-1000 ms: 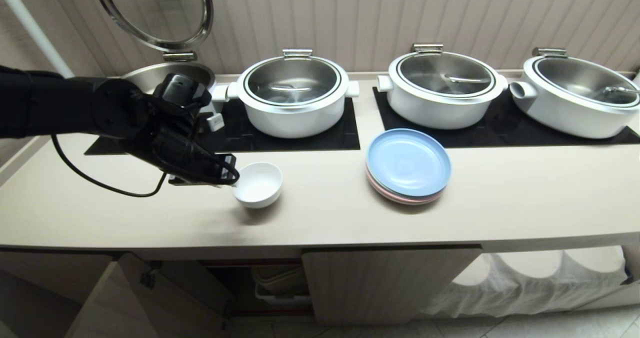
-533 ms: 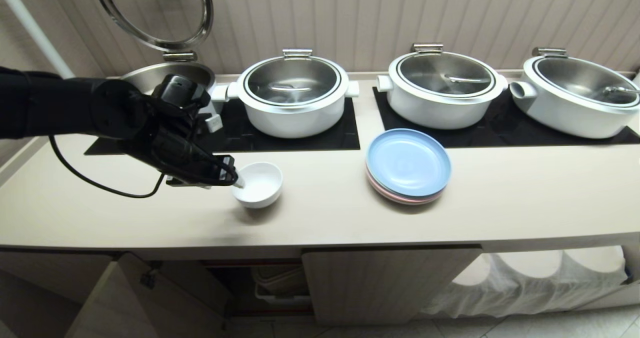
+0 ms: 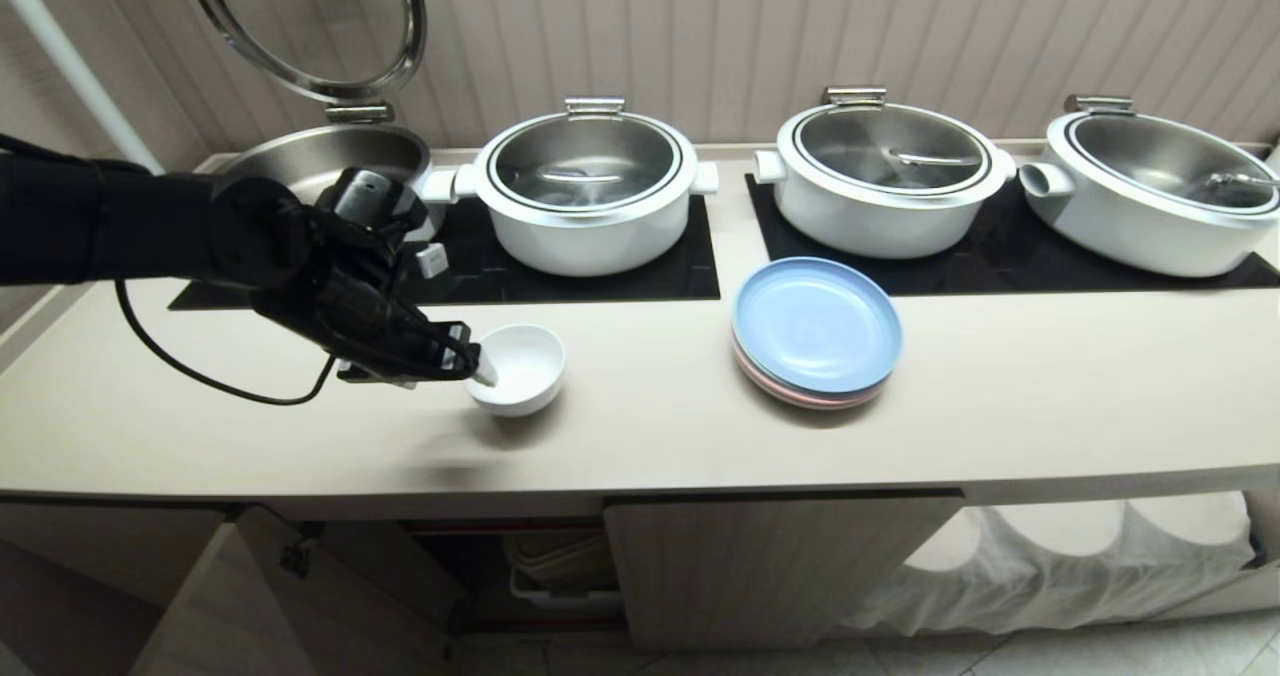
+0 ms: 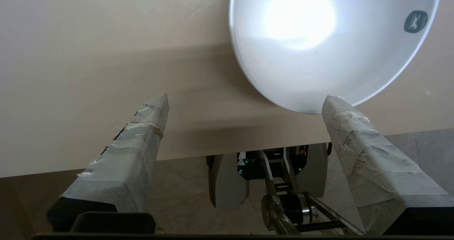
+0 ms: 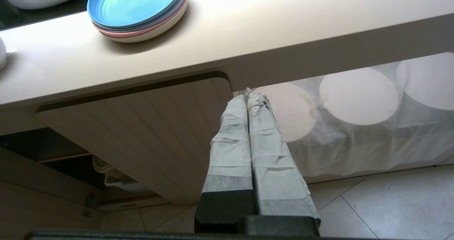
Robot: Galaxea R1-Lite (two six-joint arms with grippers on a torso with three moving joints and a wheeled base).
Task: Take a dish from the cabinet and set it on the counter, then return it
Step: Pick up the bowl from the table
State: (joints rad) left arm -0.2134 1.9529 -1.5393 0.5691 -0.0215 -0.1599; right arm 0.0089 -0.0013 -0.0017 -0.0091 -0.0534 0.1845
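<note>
- the worktop (image 3: 700,436) runs the full width of the head view, carrying four big pots along the back wall and the loose dishes in front.
- the cabinet (image 3: 780,566) sits under it; one ribbed door is shut, and beside it the dark inside with red-edged shelves lies open.
- the stack of plates (image 3: 817,331), blue on top and pink below, rests well apart from the work, to the right.
- the left hand (image 3: 475,356) hovers at the bowl's near rim, its taped fingers (image 4: 142,140) spread wide, one tip at the rim and nothing gripped.
- the right hand (image 5: 250,98) hangs low in front of the cabinet door, fingers pressed together and empty.
- the bowl (image 3: 518,366) stands upright on the worktop, just in front of the black mat.
- judged from this, the fetch and the set-down look done; the regrasp and the return to the cabinet are left.
</note>
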